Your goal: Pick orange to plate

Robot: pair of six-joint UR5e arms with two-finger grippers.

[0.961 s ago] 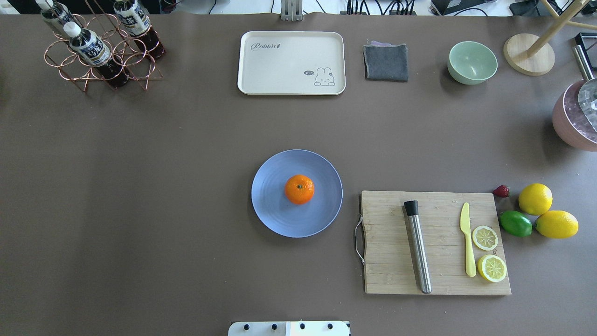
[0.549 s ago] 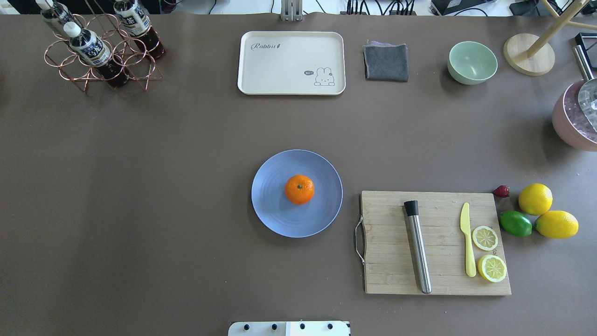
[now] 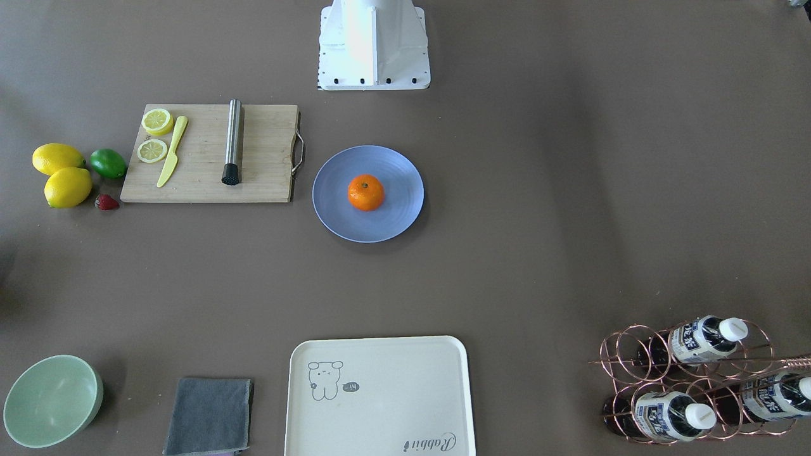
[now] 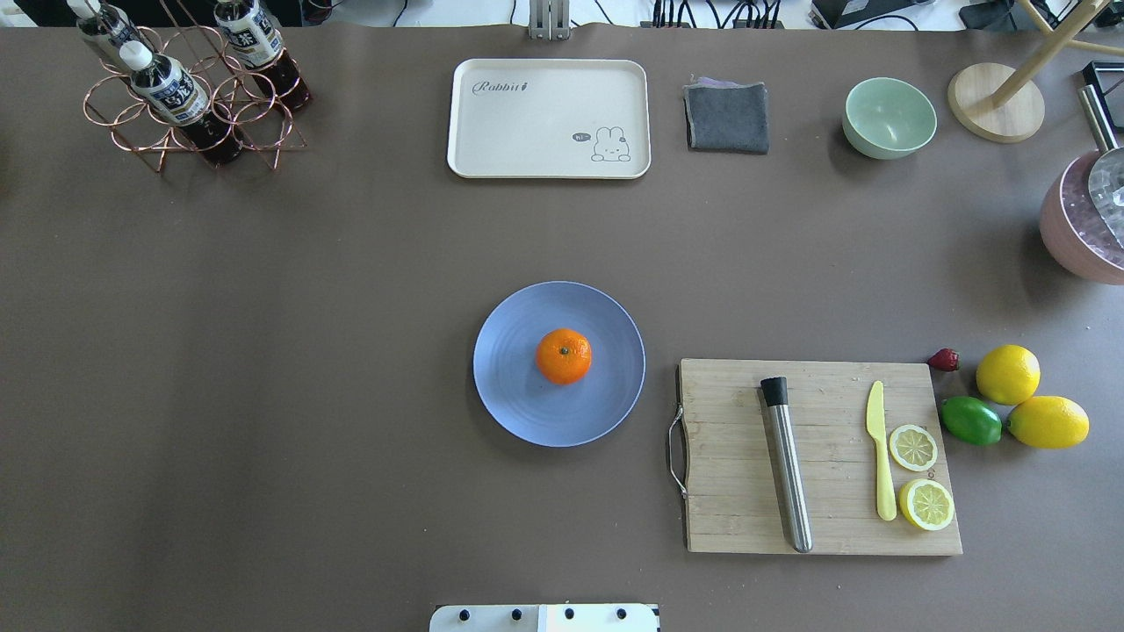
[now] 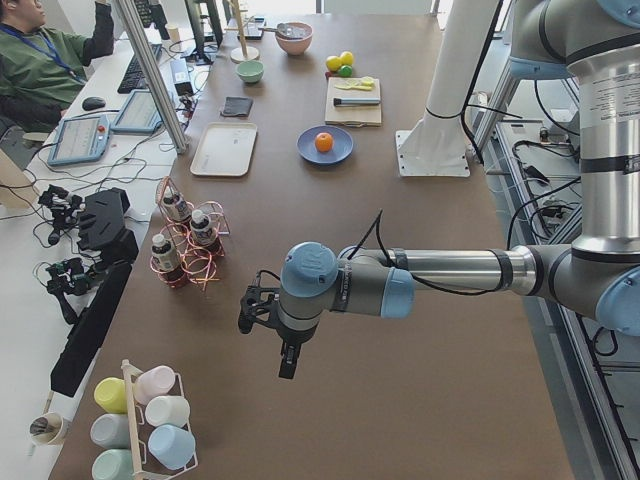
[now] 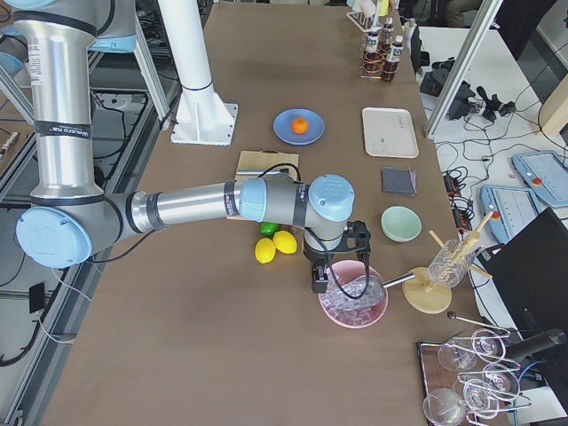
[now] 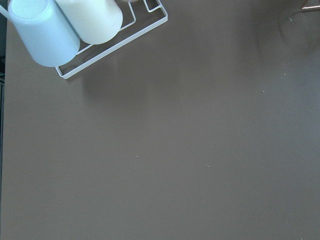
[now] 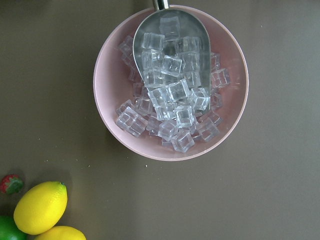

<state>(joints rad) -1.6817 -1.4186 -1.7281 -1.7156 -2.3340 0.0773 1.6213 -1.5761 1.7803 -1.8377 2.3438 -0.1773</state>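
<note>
The orange (image 4: 564, 355) sits in the middle of the light-blue plate (image 4: 518, 404) at the table's centre, stem dot up; the front view shows the same orange (image 3: 365, 192) on the plate (image 3: 393, 221). No gripper is near them. My left gripper (image 5: 287, 360) hangs over bare table at the far left end, beside a cup rack. My right gripper (image 6: 318, 282) hangs over the pink ice bowl at the right end. Both show only in the side views, and both are open.
A cutting board (image 4: 821, 456) with a steel muddler, yellow knife and lemon halves lies right of the plate. Beyond it are lemons (image 4: 1007, 374) and a lime (image 4: 971, 420). At the back stand a cream tray (image 4: 549, 118), grey cloth, mint bowl (image 4: 889, 117) and bottle rack (image 4: 189, 88).
</note>
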